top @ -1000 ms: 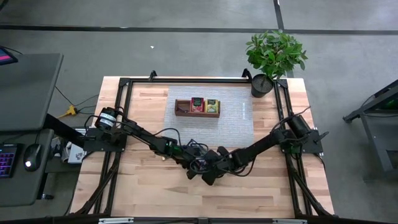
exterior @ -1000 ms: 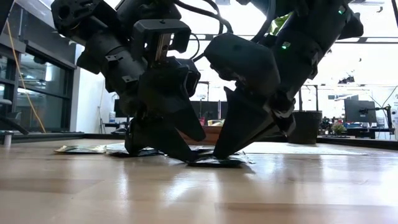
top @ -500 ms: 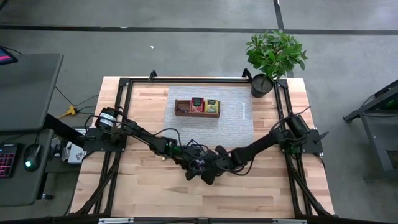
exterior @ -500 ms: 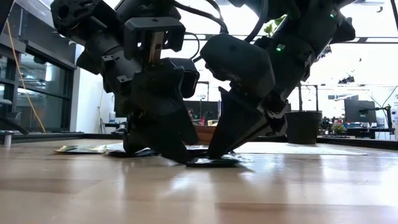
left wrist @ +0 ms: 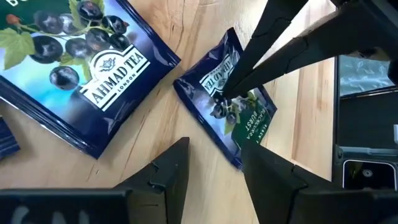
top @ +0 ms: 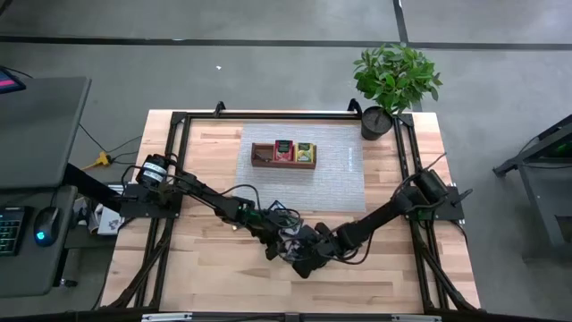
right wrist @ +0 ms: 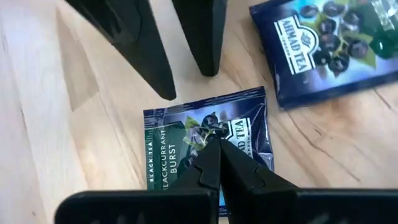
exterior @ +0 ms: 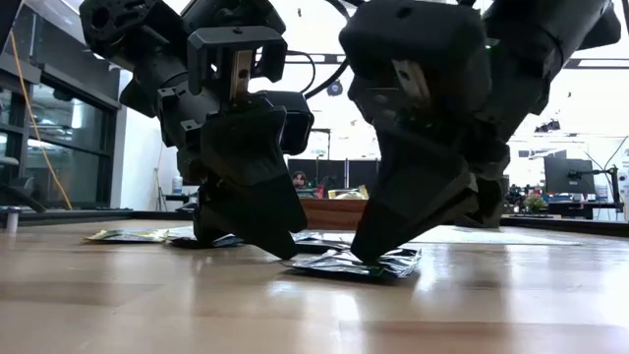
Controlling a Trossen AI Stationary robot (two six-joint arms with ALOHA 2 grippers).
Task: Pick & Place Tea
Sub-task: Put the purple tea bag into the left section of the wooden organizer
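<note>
While you watch from above, both arms meet at the tabletop's (top: 206, 268) near middle. Low: right end effector (exterior: 378, 254), closed, pins a tea packet (exterior: 356, 264) flat. Left wrist: left end effector (left wrist: 214, 163), part open, empty, brackets the packet's edge, likely to grasp.

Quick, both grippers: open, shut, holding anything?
Left gripper: open, empty, beside the dark tea packet.
Right gripper: shut, tips pressing on that packet, not gripping it.

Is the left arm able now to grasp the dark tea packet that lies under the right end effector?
Probably yes. The left end effector is open beside the dark tea packet, its fingers just short of one edge. But the shut right end effector presses on the packet's middle and may crowd it.
</note>
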